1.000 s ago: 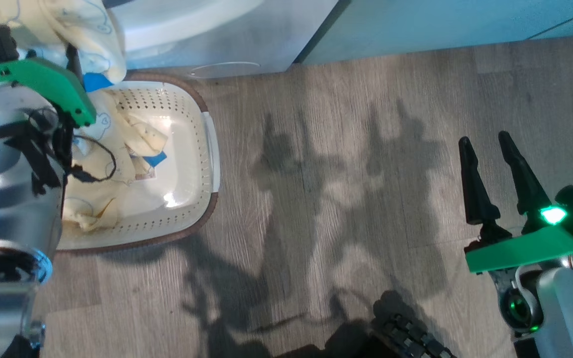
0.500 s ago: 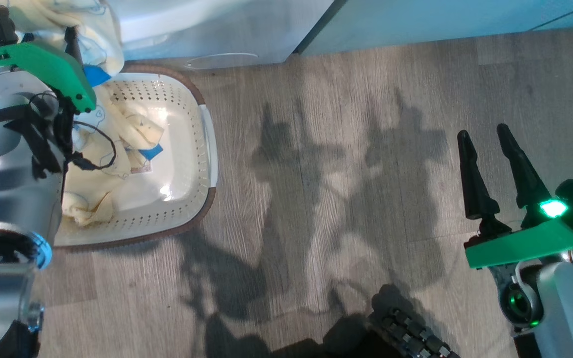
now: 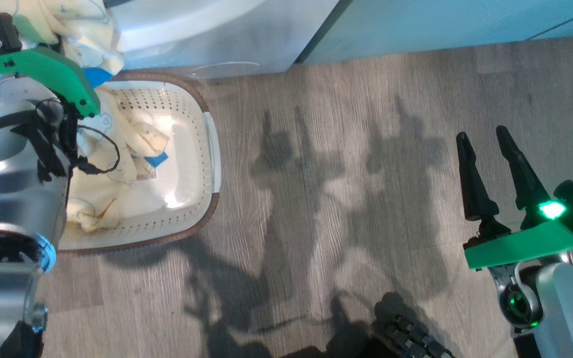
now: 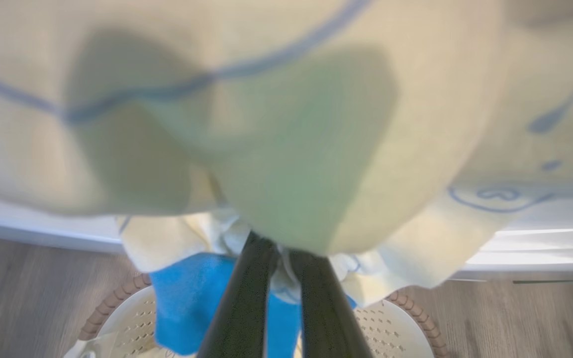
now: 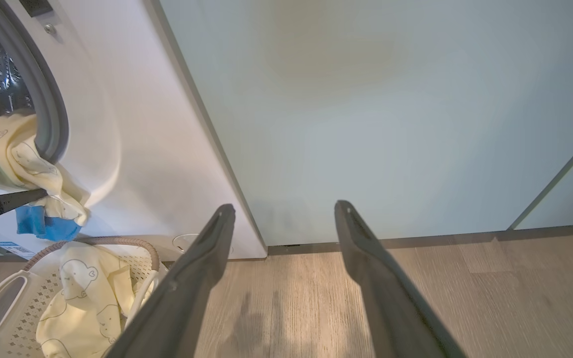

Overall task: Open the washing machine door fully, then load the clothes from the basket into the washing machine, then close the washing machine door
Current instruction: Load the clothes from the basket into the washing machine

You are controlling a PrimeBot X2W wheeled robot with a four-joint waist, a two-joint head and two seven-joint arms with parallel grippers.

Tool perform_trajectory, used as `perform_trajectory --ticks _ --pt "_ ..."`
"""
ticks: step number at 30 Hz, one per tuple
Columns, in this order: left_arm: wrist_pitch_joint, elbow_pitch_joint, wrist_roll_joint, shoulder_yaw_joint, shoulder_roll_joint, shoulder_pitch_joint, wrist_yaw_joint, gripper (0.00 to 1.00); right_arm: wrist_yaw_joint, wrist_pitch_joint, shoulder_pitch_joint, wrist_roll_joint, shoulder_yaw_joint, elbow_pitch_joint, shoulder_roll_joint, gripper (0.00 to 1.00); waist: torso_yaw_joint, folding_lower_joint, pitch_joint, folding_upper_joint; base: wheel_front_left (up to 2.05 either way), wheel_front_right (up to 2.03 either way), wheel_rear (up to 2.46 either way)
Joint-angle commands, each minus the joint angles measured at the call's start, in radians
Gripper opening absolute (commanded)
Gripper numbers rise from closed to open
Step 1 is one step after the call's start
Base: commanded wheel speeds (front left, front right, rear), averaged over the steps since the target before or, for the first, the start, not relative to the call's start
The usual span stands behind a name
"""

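Observation:
A pale yellow bear-print garment (image 3: 82, 30) hangs out of the washing machine (image 5: 132, 139) over its grey gasket (image 5: 43, 109). My left gripper (image 4: 279, 248) is shut on that cloth (image 4: 286, 124), which drapes over the fingertips. A small blue piece (image 4: 187, 298) dangles just below the grip. Under it on the floor stands the cream basket (image 3: 209, 149), holding more yellow clothes (image 3: 117, 149). My right gripper (image 3: 488, 144) hovers open and empty over the floor, far to the right. The washing machine door is out of view.
Pale-green cabinet fronts (image 3: 440, 20) run along the back, to the right of the washer. Wooden floor (image 3: 341, 199) lies between the basket and my right arm. A dark part of my base (image 3: 411, 338) shows at the bottom edge.
My left gripper's fingers have closed on the yellow garment, which now covers the finger that showed before. The head view wobbled slightly. The right arm has stayed put.

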Motion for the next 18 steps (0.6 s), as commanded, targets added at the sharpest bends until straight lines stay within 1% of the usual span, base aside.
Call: perform_trajectory --ticks 1,9,18 --pt "-0.028 -0.035 -0.009 0.003 0.036 -0.009 -0.011 0.00 0.005 -0.009 0.010 -0.005 0.016 -0.019 -0.003 1.00 0.004 0.0000 -0.016 0.0000 0.00 0.00 0.00" --pt "-0.052 -0.115 -0.037 0.005 0.003 0.088 -0.055 0.00 0.005 -0.009 0.039 -0.013 0.007 -0.010 -0.003 1.00 0.030 0.0000 -0.085 0.0000 0.00 0.00 0.00" --pt "-0.053 -0.291 -0.043 -0.001 -0.006 0.175 -0.070 0.00 0.005 -0.009 0.064 -0.028 -0.002 -0.002 -0.003 1.00 0.061 0.0000 -0.148 0.0000 0.00 0.00 0.00"
